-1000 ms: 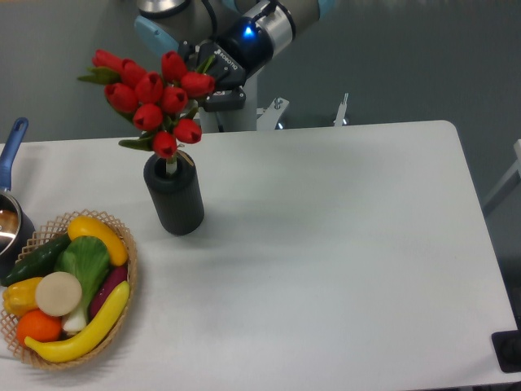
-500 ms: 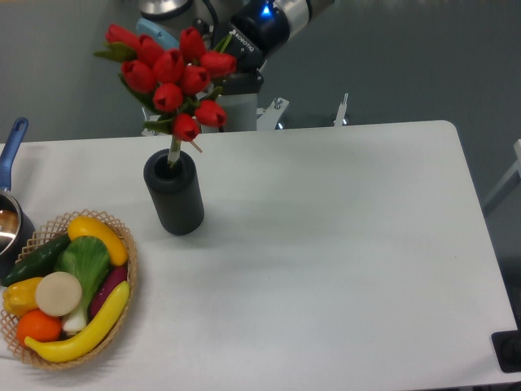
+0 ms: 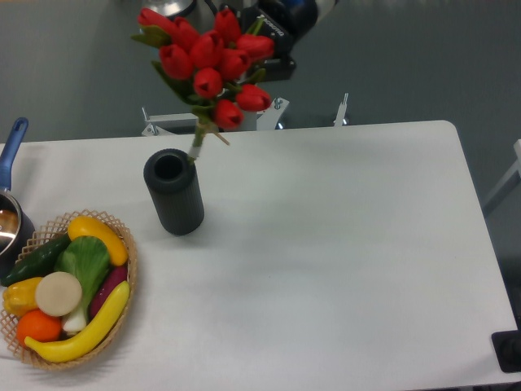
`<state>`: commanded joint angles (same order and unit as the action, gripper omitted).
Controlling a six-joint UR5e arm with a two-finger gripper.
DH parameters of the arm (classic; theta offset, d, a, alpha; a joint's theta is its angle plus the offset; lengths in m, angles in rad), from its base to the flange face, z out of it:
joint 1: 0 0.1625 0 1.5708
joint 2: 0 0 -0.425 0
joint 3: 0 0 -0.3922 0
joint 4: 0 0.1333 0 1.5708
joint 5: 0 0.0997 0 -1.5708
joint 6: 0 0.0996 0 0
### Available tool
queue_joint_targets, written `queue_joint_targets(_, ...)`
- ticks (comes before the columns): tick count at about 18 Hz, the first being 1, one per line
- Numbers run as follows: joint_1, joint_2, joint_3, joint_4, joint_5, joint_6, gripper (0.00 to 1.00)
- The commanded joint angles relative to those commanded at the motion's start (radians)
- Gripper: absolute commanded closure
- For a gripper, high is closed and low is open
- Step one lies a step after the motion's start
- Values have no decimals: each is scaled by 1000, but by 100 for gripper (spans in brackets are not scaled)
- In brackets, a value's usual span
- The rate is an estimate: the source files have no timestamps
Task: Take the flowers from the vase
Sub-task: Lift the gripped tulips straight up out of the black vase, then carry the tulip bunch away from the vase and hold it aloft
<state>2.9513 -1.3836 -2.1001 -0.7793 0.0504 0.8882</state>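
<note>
Red tulips, the flowers (image 3: 208, 65), hang above the vase (image 3: 174, 192) and lean to its right, with the stem tips just beside the rim. Your gripper (image 3: 275, 42) sits behind the blooms and mostly hidden, so you can't tell how the jaws stand.

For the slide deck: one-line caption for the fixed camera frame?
Gripper lifts red tulips clear of the dark vase.
</note>
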Motion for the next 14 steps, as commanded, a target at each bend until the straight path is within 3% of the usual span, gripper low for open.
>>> queue_joint_targets(4, 20, -38, 34, 3, 132, 34, 89)
queue_joint_targets(8, 41, -41, 45, 3, 267, 70, 89)
queue_joint_targets(14, 42, -57, 94, -2, 573, 81, 89)
